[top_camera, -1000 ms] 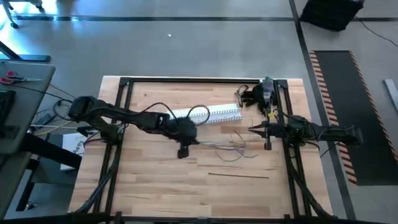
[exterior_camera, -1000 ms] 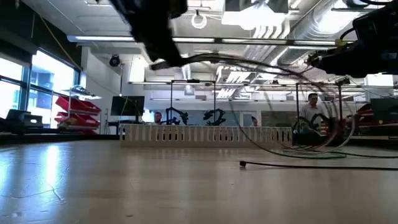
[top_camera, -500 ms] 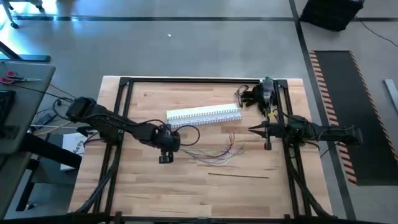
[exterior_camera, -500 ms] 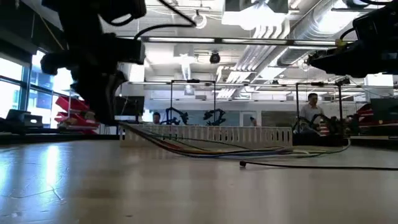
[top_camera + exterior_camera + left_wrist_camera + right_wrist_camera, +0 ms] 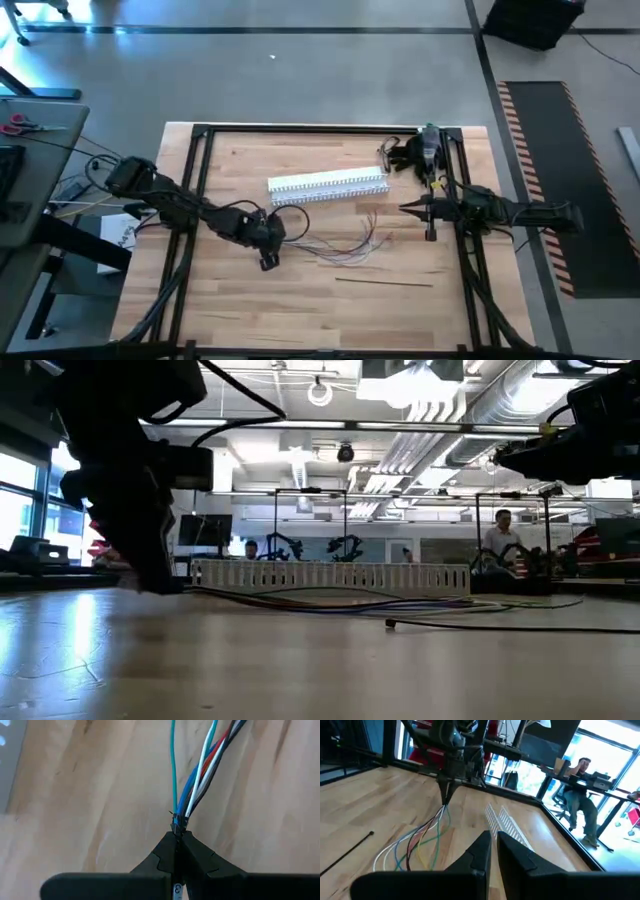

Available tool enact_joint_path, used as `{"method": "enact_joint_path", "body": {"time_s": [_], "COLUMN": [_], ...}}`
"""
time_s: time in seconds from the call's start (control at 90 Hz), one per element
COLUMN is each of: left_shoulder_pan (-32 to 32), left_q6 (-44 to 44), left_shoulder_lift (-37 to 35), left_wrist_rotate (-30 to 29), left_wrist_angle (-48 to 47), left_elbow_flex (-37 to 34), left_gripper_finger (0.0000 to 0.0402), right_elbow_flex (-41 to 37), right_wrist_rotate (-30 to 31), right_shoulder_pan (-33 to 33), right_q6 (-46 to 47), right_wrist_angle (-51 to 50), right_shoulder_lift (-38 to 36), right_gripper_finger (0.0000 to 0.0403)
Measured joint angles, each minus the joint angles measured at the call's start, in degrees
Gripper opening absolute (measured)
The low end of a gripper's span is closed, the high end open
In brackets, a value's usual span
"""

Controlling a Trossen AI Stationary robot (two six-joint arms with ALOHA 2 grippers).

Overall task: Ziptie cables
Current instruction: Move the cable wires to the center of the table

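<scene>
Even indoor light, soft shadows, some glare and blur

From above, the table (image 5: 330, 280) is evenly lit, and pale glare streaks the grey floor (image 5: 300, 70) beyond it; the low view is backlit by ceiling lamps (image 5: 320, 390) and bright windows (image 5: 20, 490), so the left arm (image 5: 130, 480) reads as a dark, blurred silhouette; the left wrist view shows the cables (image 5: 197, 785) sharp with wood softly blurred at the edges; the right wrist view's window (image 5: 615, 745) is blown out

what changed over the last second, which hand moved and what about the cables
The left hand, shut on one end of the cables, pulled them leftward and down until they lie flat on the table. The right hand, white slotted channel and black ziptie stayed put.
</scene>
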Motion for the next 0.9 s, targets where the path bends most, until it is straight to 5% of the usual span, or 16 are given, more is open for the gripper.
{"method": "enact_joint_path", "body": {"time_s": [0.489,0.611,0.722,0.9], "left_shoulder_pan": [0.02,0.02,0.02,0.02], "left_q6": [-0.38,-1.59,-2.63,-3.13], "left_shoulder_lift": [0.00,0.00,0.00,0.00], "left_wrist_rotate": [-1.07,-1.19,-1.15,0.90], "left_wrist_angle": [0.68,0.72,1.61,3.58], "left_elbow_flex": [-0.57,-0.57,-0.57,-0.57], "left_gripper_finger": [0.0001,0.0001,0.0001,0.0001], "right_elbow_flex": [-0.01,-0.01,-0.01,-0.01], "right_wrist_rotate": [5.18,5.08,0.00,-9.85], "right_shoulder_pan": [-0.02,-0.02,0.00,0.11], "right_q6": [-1.15,-9.57,-9.10,8.67], "right_wrist_angle": [0.57,0.61,0.60,5.90], "right_shoulder_lift": [0.00,0.00,0.01,0.00], "right_gripper_finger": [0.0016,0.0016,0.0016,0.0016]}}
